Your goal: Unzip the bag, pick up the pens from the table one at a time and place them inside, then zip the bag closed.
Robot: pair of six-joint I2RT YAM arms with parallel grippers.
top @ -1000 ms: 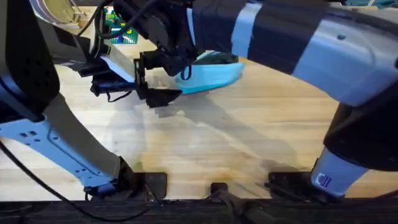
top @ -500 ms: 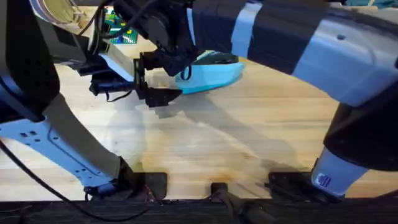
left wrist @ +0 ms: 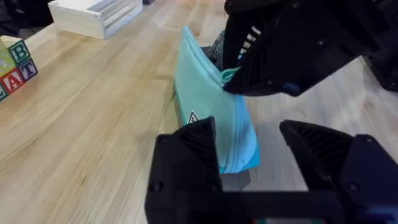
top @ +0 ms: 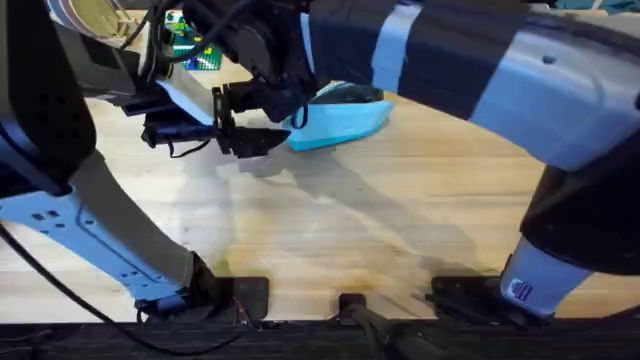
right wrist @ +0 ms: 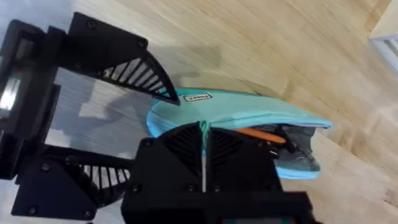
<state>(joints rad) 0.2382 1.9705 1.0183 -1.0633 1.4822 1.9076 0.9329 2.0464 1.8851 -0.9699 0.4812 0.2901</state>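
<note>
Shifted slightly leftward, the closing left gripper (top: 232, 125) straddles the bag's (top: 345, 120) tip, right gripper (right wrist: 204, 152) clenching its zip pull.

The bag (right wrist: 249, 118) lies on the table (right wrist: 261, 37), unzipped at one end, with orange and dark things inside. The right gripper (right wrist: 204, 155) pinches the zip pull. The left gripper (right wrist: 134, 134) stands open at the bag's closed end.
</note>
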